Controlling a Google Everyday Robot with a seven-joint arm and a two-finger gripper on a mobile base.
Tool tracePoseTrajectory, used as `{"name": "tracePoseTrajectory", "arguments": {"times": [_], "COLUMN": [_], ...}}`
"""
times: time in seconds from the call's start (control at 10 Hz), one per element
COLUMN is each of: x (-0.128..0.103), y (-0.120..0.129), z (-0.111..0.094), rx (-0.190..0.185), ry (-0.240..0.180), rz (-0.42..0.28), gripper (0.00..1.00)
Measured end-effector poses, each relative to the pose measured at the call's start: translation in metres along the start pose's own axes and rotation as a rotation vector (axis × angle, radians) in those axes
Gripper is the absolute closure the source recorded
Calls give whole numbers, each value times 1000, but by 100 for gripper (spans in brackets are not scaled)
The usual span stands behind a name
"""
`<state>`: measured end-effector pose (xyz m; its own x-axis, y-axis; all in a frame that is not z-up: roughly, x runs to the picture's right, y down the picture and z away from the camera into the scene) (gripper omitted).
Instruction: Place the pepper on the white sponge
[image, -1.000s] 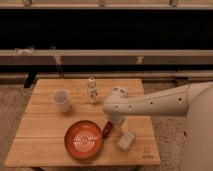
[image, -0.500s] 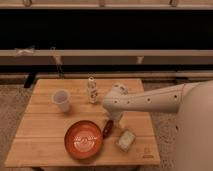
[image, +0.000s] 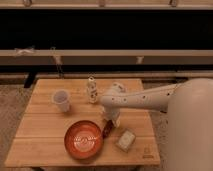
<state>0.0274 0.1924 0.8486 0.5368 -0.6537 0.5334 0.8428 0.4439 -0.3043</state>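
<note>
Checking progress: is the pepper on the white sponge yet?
Not yet. The pepper is at the tip of the claw, beside the orange-red bowl and apart from the white sponge.

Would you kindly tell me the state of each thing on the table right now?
bowl: upright, empty.
white sponge: flat on the table, nothing on it.
pepper: beside the bowl's rim, not on the white sponge.
cup: upright.
bottle: standing.
gripper: low, right above the pepper.

The gripper (image: 109, 124) sits between the orange bowl (image: 82, 141) and the white sponge (image: 125, 140). The table (image: 139, 125) strip toward the sponge seems unobstructed.
</note>
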Motion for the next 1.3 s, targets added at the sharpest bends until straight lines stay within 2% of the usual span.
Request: {"name": "tracePoseTrajectory", "arguments": {"times": [0.2, 0.3, 0.5, 0.7, 1.0, 1.3], "x": [-2, -3, -4, 0, 12, 22], "y": [0, 0, 5, 12, 27, 45], "z": [6, 7, 6, -3, -27, -41], "rx": [-17, -22, -28, -26, -18, -13], "ry": [-17, -25, -31, -25, 11, 44], "rz": [-3, 1, 12, 40, 86, 122], "gripper": [70, 83, 97, 100, 100, 100]}}
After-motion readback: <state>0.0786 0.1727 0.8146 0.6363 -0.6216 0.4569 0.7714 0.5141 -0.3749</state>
